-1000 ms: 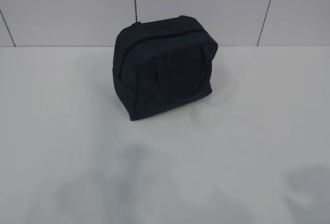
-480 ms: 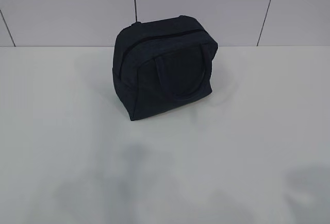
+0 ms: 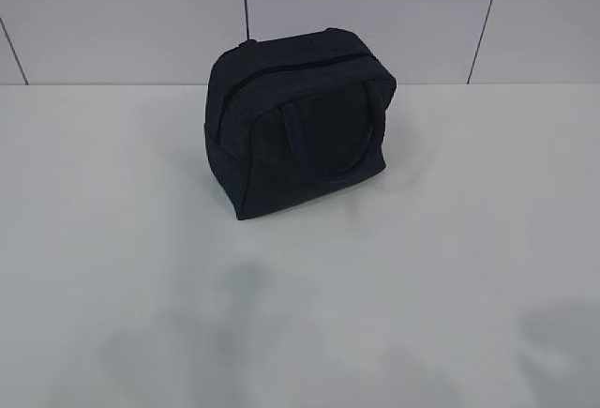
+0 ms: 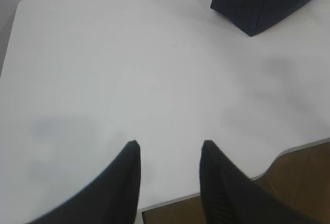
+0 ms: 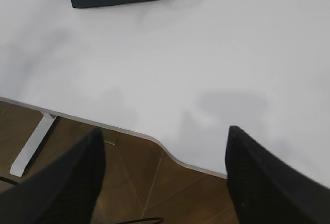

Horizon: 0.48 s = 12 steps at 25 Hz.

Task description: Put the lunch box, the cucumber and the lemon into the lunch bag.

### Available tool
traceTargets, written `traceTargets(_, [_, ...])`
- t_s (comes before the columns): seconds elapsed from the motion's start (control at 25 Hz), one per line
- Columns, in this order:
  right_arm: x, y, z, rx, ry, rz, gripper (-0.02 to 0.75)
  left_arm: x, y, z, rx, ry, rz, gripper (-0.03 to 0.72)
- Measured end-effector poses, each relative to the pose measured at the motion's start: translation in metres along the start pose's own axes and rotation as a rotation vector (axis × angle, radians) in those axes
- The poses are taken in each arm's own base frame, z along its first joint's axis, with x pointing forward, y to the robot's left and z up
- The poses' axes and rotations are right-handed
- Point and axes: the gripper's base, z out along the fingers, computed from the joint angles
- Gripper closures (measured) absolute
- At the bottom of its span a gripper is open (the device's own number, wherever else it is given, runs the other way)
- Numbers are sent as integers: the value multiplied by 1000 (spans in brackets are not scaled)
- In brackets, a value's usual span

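Lunch bag: stands upright toward the back of the white tabletop, zipper run shut across its top, one loop handle lying flat against the near face.
Lunch box, cucumber, lemon: not visible in any view; I cannot tell where they are.
Left gripper: jaws partly apart, nothing between them, hanging over the near tabletop edge, well apart from the bag.
Right gripper: jaws wide apart, empty, over the near edge too.
Handling, as a judgement: soft, light fabric that likely sags and slides when tugged; steady the body with one arm.
Hold point: the zipper pull, too small to pick out here.
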Motion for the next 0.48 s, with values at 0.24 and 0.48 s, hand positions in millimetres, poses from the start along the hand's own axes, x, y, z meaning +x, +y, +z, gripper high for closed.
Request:
traceTargets(0.24, [0, 0, 0, 0, 0, 0, 196, 0, 0, 0, 0, 0, 0, 443])
traceTargets(0.48, [0, 0, 0, 0, 0, 0, 196, 0, 0, 0, 0, 0, 0, 445])
